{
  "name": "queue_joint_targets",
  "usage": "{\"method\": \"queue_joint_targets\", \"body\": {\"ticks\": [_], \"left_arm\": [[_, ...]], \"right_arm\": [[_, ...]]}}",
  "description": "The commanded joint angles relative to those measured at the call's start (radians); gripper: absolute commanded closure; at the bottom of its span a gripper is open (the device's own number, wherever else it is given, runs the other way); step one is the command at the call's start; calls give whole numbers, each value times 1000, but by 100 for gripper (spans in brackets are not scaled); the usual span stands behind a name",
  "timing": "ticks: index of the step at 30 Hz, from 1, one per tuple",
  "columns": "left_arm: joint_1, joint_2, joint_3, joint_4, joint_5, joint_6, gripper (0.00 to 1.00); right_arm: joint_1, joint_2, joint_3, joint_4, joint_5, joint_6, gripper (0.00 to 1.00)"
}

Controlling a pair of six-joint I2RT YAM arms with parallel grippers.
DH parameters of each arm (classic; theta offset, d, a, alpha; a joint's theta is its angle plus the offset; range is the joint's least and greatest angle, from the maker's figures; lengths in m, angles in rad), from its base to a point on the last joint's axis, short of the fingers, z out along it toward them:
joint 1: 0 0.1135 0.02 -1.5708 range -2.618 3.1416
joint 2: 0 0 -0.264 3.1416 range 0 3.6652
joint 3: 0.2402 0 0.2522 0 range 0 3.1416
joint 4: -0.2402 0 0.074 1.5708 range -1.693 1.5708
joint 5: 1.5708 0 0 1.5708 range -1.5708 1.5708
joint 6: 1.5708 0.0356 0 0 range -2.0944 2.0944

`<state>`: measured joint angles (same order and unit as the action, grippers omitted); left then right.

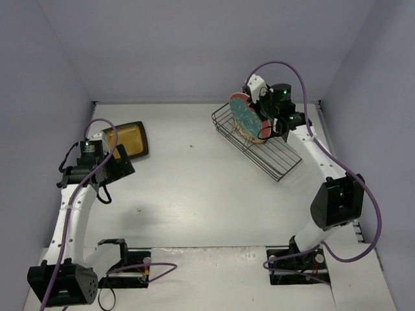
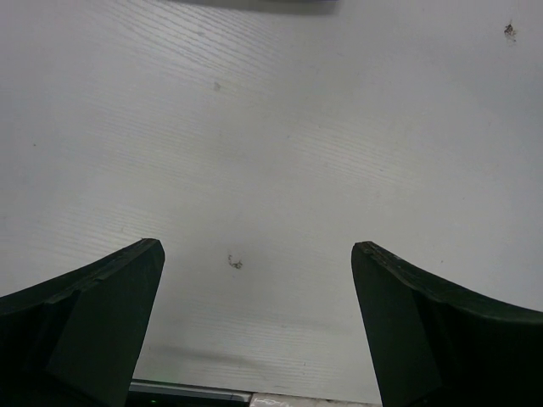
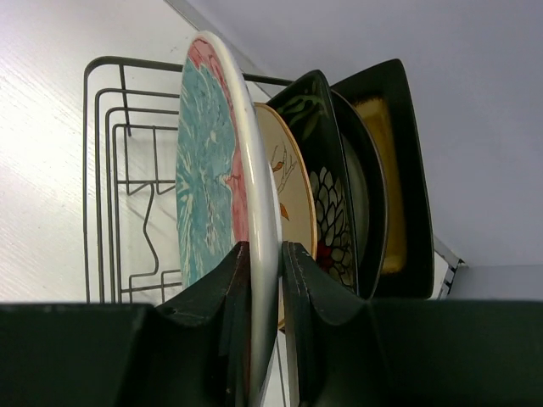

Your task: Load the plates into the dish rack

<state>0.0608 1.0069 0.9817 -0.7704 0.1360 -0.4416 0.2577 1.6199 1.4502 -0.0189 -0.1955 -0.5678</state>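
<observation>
From above, the right gripper hangs over the far end of the dish rack with the round red-teal plate on edge just to its left, while the left gripper sits just in front of the amber square plate lying flat on the table. The left wrist view shows the left gripper spread wide over bare table, holding nothing. In the right wrist view the right gripper pinches the red-teal plate's rim, the plate upright in the rack; beyond its right finger stand the cream plate, the dark flowered plate and a second amber plate.
</observation>
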Motion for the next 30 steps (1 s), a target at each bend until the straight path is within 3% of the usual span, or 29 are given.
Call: {"method": "queue_joint_targets", "body": {"ticks": [1,30], "left_arm": [[2,-7,84,-1,-53,32,3],[2,22,83,11,-45,43,3]], "right_arm": [[-6,-43,85,249,-13,-38,100],[-43,47,102,332,-111,-57,100]]}}
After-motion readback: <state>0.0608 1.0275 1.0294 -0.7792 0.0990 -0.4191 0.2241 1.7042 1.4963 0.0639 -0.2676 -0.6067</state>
